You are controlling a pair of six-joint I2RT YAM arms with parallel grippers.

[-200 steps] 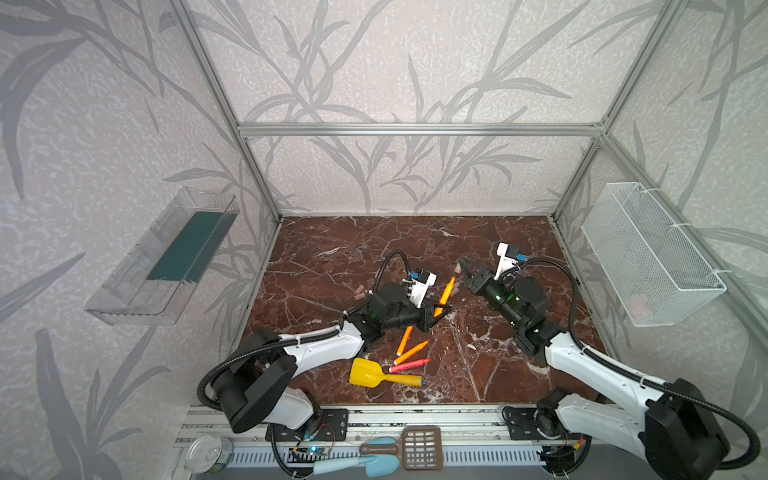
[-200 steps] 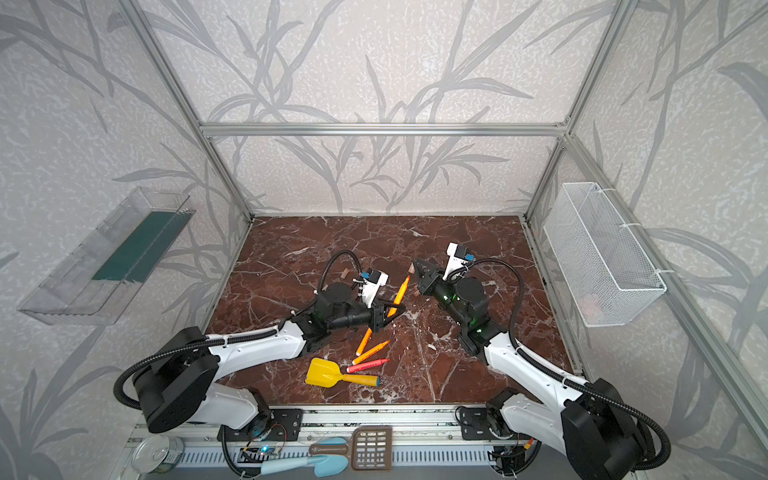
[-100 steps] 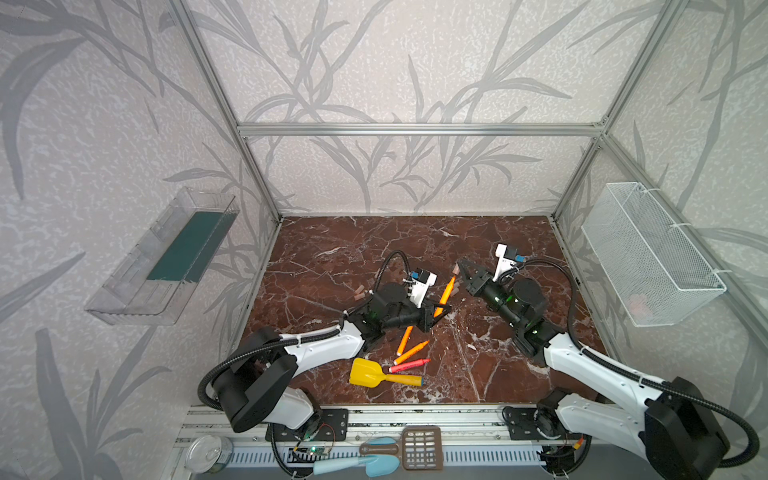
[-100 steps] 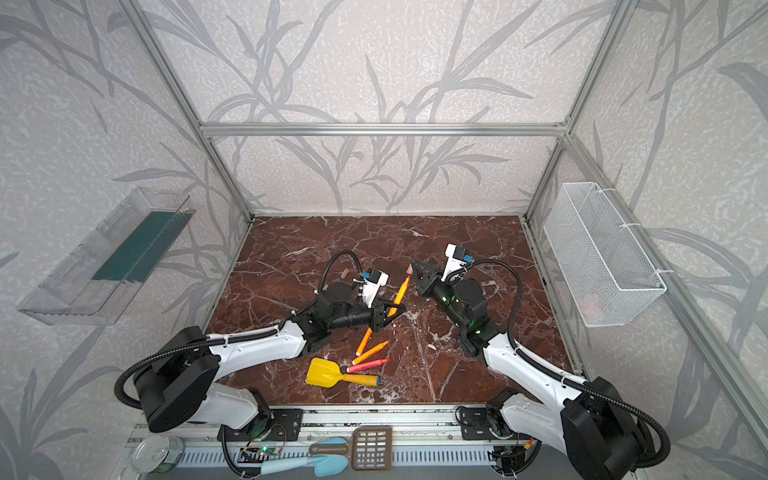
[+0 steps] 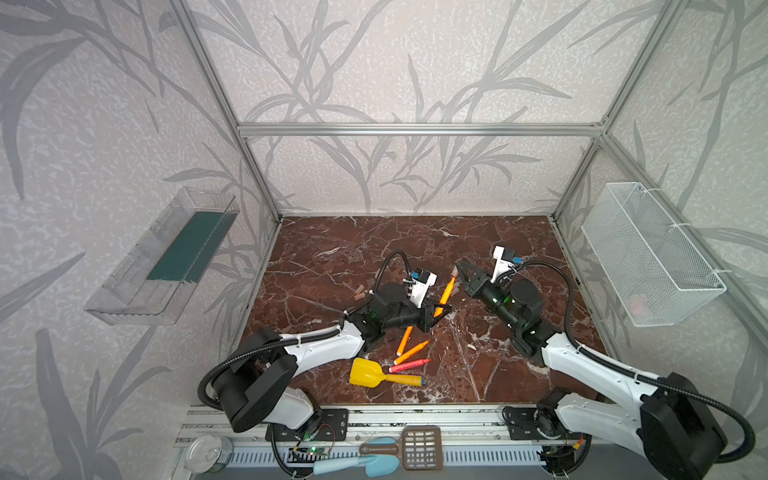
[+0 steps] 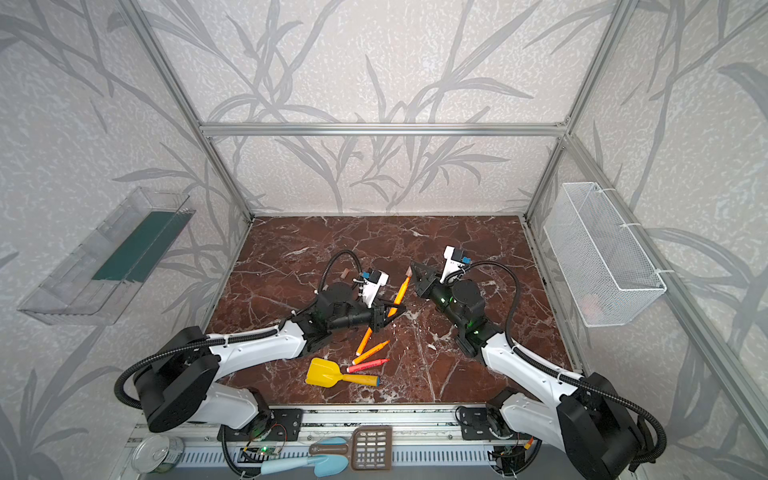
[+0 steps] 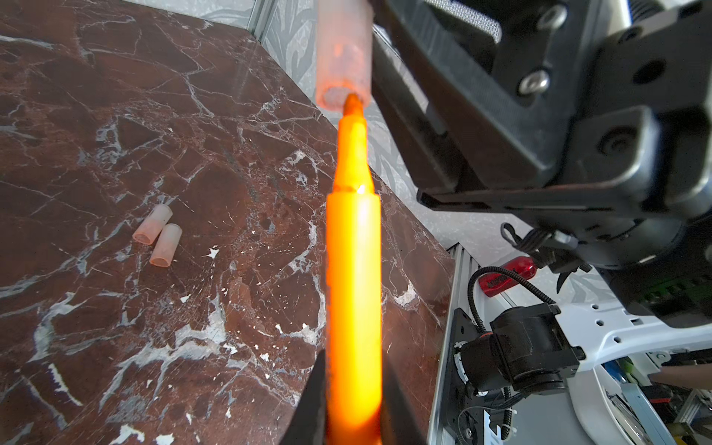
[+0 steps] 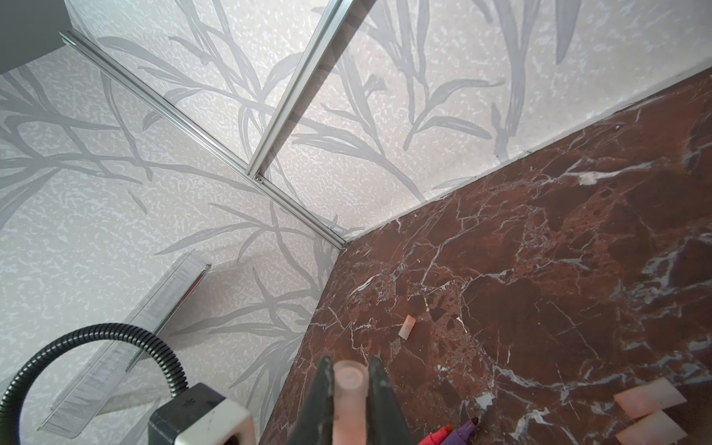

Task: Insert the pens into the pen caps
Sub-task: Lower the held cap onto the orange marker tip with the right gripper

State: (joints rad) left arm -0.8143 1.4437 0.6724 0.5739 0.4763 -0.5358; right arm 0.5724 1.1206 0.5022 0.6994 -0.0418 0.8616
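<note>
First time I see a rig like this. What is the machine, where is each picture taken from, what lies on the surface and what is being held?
Two robot arms with pincer grippers work on a marble table. Two pictures come from one camera pair overhead; the other two from a camera on each wrist. The left gripper is shut on an orange pen; the right gripper is shut on a pale pen cap. In the left wrist view the pen's tip sits at the cap's mouth, not yet pushed in. Loose on the table: two more orange pens, a pink-red pen, a yellow toy shovel and spare caps.
</note>
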